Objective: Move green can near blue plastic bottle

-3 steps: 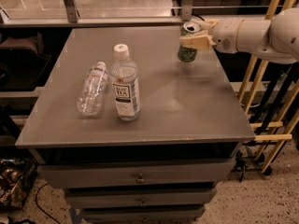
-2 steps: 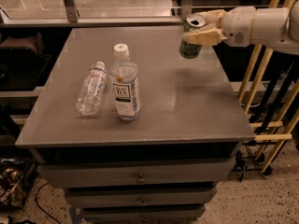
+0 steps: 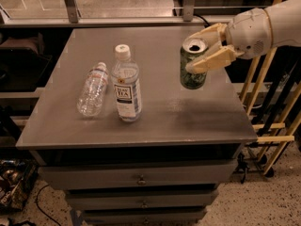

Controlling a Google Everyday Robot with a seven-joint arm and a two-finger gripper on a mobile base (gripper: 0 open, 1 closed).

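Right now the small green drink can with a silver top (image 3: pixel 193 79) is up in the air, over the right side of the flat grey metal desk (image 3: pixel 188 112), a little nearer the back edge than the front. The robot's pale two-finger hand (image 3: pixel 190 54) reaches in from the right and pinches the can. One finger goes by the top rim and the other presses on the side, so the can sits right between them. It hangs clear of the desk, I think so it can be carried across without scraping. The big bluish clear plastic bottle with a white cap and a tea label (image 3: pixel 126 86) stands upright left of the desk's middle, well apart from the can. A thinner clear plastic bottle (image 3: pixel 91 89) lies on its side just beside it, toward the left edge. I think the can should go down gently on the bare spot to the right of the tall bottle, so nothing tips.
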